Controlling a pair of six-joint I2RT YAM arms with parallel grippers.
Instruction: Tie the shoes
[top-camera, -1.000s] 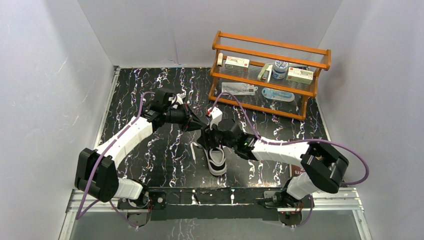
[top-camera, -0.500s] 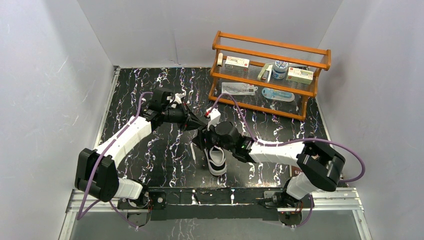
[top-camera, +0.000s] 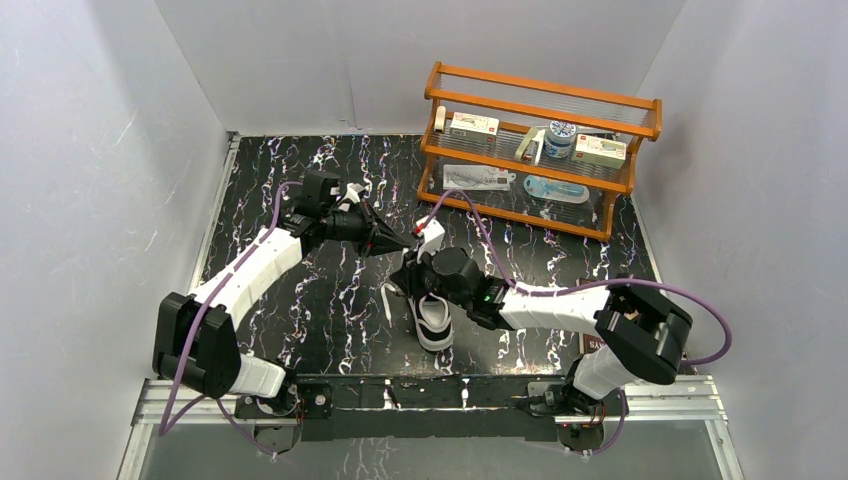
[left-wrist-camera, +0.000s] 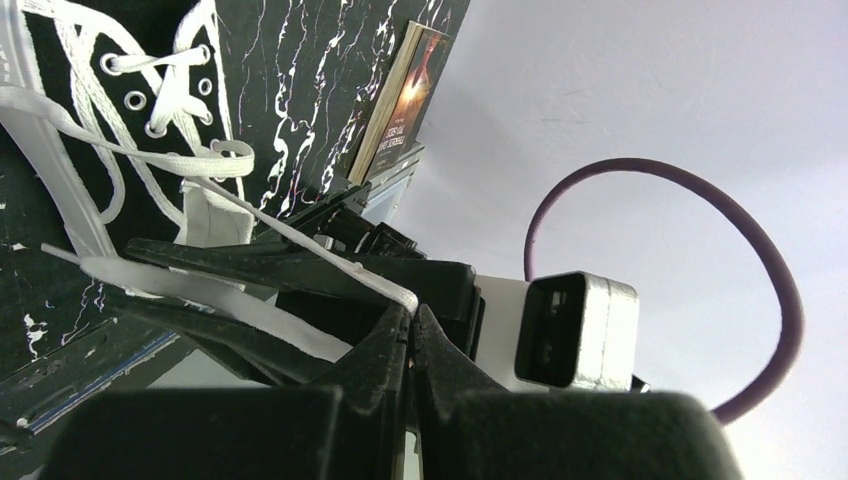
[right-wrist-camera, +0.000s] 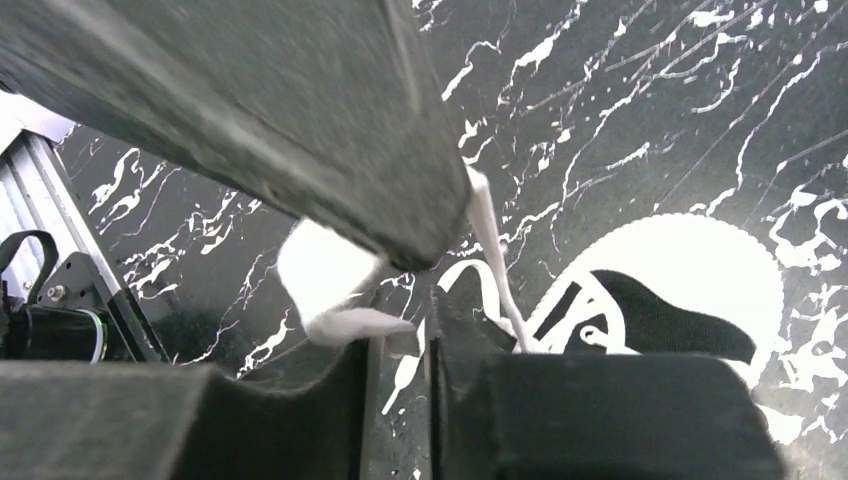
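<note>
The black sneaker (top-camera: 432, 318) with white sole lies mid-table, toe away from the arm bases; its eyelets and laces show in the left wrist view (left-wrist-camera: 150, 75). My left gripper (top-camera: 408, 243) hangs just behind the shoe, shut on a white lace (left-wrist-camera: 300, 238) that runs taut from the eyelets to the fingertips (left-wrist-camera: 411, 318). My right gripper (top-camera: 414, 276) sits right beneath it over the shoe's toe and laces. Its jaws (right-wrist-camera: 400, 345) stand a narrow gap apart, with a fold of lace (right-wrist-camera: 335, 290) at the left fingertip. The shoe's white toe (right-wrist-camera: 700, 265) lies below.
An orange wooden rack (top-camera: 545, 150) with boxes and a jar stands at the back right. A flat book (top-camera: 592, 342) lies by the right arm's base. White walls close in the black marbled table (top-camera: 300, 300) on three sides.
The right gripper's jaws have narrowed and it is still under the left gripper. The left gripper has lifted slightly back with the lace.
</note>
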